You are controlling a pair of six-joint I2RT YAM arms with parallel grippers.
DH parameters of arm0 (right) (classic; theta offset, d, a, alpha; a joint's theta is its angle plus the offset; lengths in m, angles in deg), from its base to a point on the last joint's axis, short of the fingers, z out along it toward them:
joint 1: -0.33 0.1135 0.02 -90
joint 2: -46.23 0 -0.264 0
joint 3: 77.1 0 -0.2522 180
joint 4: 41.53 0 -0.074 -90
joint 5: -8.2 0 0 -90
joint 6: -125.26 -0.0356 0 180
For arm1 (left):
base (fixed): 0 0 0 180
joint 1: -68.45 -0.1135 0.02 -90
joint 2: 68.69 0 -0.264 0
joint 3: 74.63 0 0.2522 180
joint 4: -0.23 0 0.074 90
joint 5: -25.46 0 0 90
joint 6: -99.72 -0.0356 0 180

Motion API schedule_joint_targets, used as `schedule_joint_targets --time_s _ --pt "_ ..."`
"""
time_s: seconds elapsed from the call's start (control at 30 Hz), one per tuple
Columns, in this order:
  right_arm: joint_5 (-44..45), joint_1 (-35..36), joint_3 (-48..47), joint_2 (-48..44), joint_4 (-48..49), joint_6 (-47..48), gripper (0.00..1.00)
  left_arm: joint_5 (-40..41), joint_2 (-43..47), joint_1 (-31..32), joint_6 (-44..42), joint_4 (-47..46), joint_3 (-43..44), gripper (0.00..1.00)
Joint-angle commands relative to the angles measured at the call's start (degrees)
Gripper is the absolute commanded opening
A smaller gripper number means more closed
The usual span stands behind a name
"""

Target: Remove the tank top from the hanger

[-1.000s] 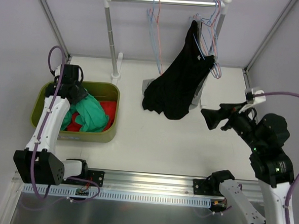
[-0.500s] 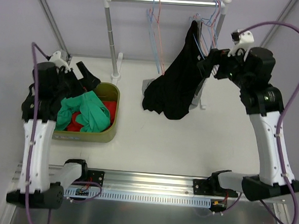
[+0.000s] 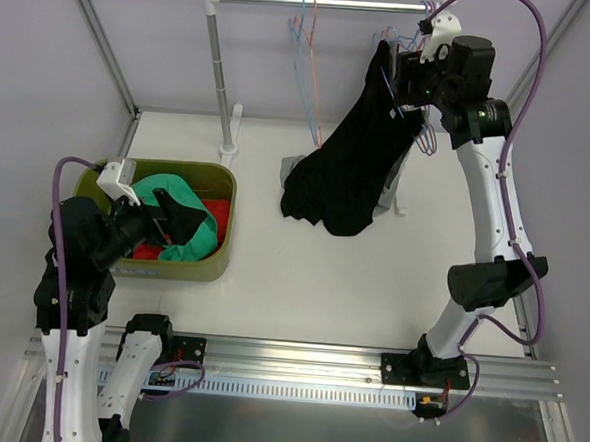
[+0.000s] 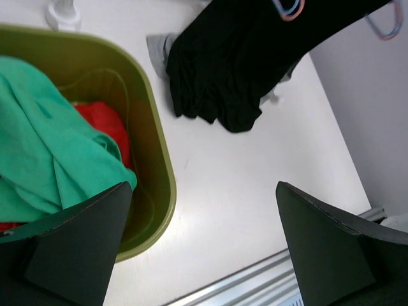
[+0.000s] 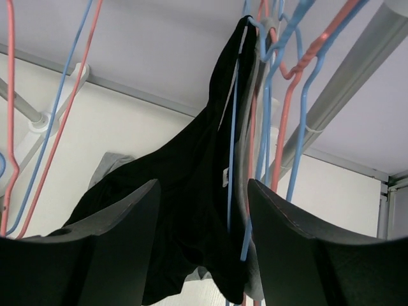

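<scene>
- The tank top (image 3: 350, 174) hangs from a blue hanger (image 3: 387, 84) at the right end of the rail (image 3: 318, 1). Its long axis runs down and to the left.
- The right gripper (image 5: 203, 186) is the nearer one. Its jaws are apart, with strap and hanger straight ahead and nothing gripped.
- The left gripper (image 4: 204, 197) hovers over the bin (image 4: 159, 185) with its jaws spread, well apart from the garment.
- The fabric is black, limp and bunched at the hem.

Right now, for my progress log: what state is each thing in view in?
black tank top, hung on a hanger
left gripper, open over the green bin
right gripper, open beside the tank top's strap
green bin, holds a green garment and a red garment
spare hangers, bare on the rail
</scene>
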Motion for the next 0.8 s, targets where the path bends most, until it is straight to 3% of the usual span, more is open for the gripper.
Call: schedule_joint_targets --time_s 0.0,0.53,0.67,0.77 --pt "0.82 -1.12 -3.73 -0.09 0.66 2.04 0.61 -2.86 1.52 0.04 -0.78 0.36 -3.37 0.99" --pt "-1.72 -4.02 -0.92 0.96 0.66 0.46 0.58 -0.04 4.25 0.04 -1.49 -1.31 -13.93 0.99" --pt "-7.86 -4.64 -0.13 1.05 0.66 -1.39 0.48 0.22 4.43 0.22 -1.75 -1.40 -14.45 0.99" --pt "-10.16 -4.64 -0.04 0.97 1.36 -2.44 0.46 0.66 4.43 0.22 -1.75 -1.58 -14.89 0.99"
